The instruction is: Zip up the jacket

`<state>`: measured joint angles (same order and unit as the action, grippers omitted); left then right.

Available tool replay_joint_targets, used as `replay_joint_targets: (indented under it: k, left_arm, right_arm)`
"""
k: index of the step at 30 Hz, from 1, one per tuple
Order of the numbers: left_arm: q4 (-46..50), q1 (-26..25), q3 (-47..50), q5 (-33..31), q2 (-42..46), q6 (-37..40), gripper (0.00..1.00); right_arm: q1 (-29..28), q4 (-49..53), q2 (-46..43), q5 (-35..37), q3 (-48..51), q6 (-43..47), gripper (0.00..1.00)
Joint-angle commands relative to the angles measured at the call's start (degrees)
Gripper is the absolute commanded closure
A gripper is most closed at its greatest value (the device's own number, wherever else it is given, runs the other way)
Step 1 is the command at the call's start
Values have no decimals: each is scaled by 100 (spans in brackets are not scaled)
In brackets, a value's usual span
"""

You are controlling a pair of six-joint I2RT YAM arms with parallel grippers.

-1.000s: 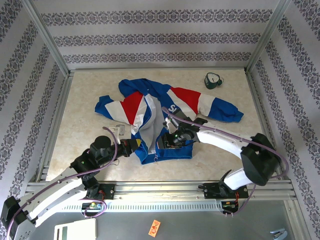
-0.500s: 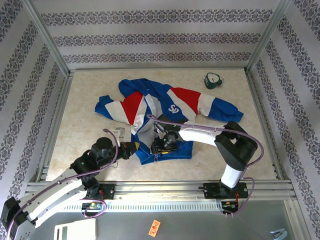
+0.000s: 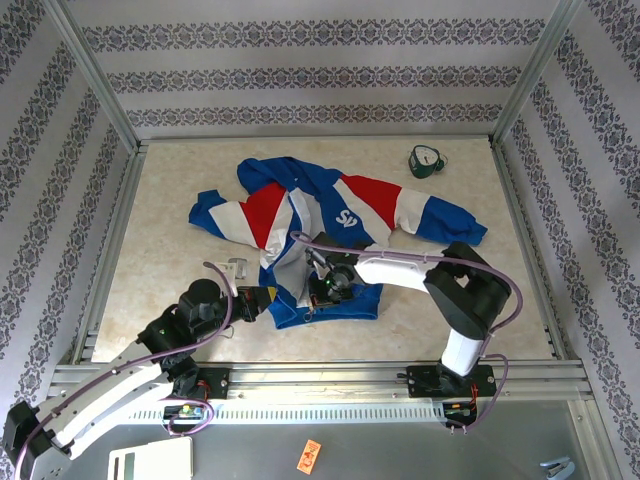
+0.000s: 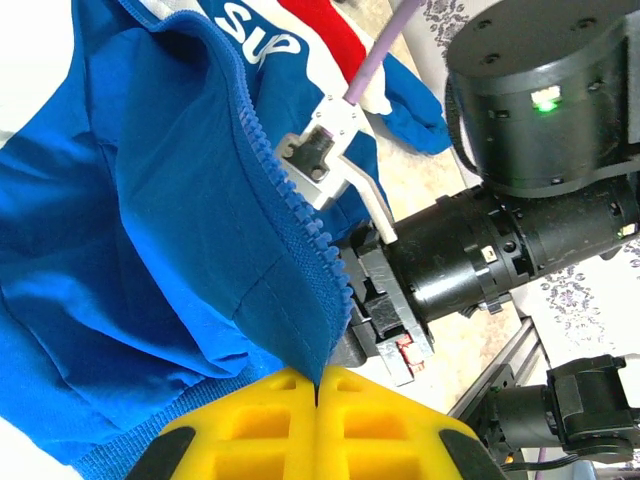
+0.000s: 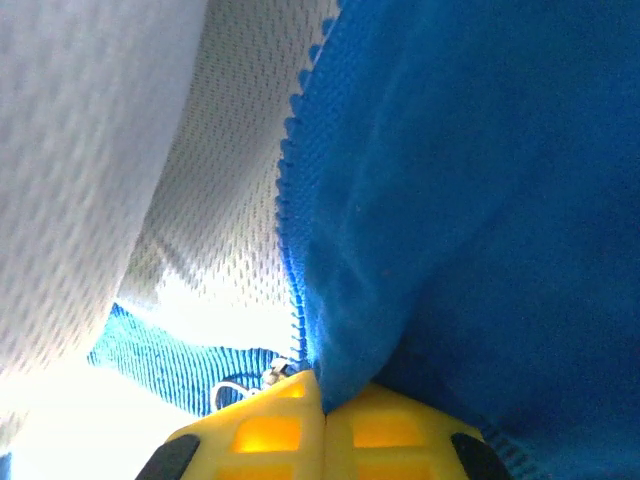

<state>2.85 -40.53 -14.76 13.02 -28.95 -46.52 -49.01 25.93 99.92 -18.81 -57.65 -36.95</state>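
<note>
Left wrist view: left gripper (image 4: pixel 318 385) was clamped on the jacket (image 4: pixel 150 250), its yellow pads pinching the blue front edge exactly where the zipper teeth (image 4: pixel 300 215) ran into the jaws. The fabric rose from the pads as a taut ridge. The right arm's wrist (image 4: pixel 500 260) sat just beside it on the right.

Right wrist view: right gripper (image 5: pixel 322 395) was also closed on blue fabric, gripping the toothed edge low down by the ribbed hem (image 5: pixel 180 350). A small metal bit (image 5: pixel 265 377) with a white loop sat just left of its pads. It might have been the slider, but I couldn't tell. The mesh lining (image 5: pixel 220 200) lay open to the left of the teeth.

From the top, the hem was at both grippers, and the rest of the jacket was spread on the table (image 3: pixel 170 200) beyond them, with the front open and the sleeves out to either side.

My read: this was the setup step, before any zipping.
- The left gripper looked best used as the anchor, keeping the hem tight and low.
- The right-hand grip needed to be confirmed on the slider or pull, not just cloth. If it only had cloth, it needed a regrip.
- The two bottom ends had to be lined up flat, with no twist, before pulling.
- The pull should have followed the tooth line away from the anchor, toward the collar.
- Main risk: the mesh lining getting dragged into the teeth.
</note>
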Motion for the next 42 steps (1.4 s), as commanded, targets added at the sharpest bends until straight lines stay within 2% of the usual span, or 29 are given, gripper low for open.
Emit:
replay_joint_targets:
  k: [1, 7, 14, 19, 22, 24, 30, 42]
  left_arm:
    - [-19, -34, 11, 34, 82, 200, 100]
    - [-474, -37, -65, 113, 48, 576, 100]
    - [-1390, -34, -340, 316, -246, 1337, 100]
    - [-2440, -34, -548, 586, -950, 1833, 100]
    - [-2622, -42, -932, 945, -1607, 2191, 100]
    - [-2619, -46, -1206, 1044, -1950, 2372, 100]
    - [-3504, -42, -1423, 1036, -2553, 2560, 100]
    - [-4287, -62, -1425, 980, -3082, 2701, 100]
  right_arm:
    - [-42, -323, -706, 365, 231, 271, 100]
    - [-14, -1057, -2013, 591, 821, 770, 100]
    - [211, -2221, -2886, 99, 1430, 1288, 100]
    - [389, -2523, -3379, -267, 1560, 1826, 100]
    - [592, -2763, -3664, -578, 1648, 2047, 100]
    - [733, -2956, -3826, -758, 1739, 2208, 100]
    - [1038, -3235, -4160, -1212, 1909, 2560, 100]
    - [1504, -3937, -4154, -2002, 2039, 2089, 100]
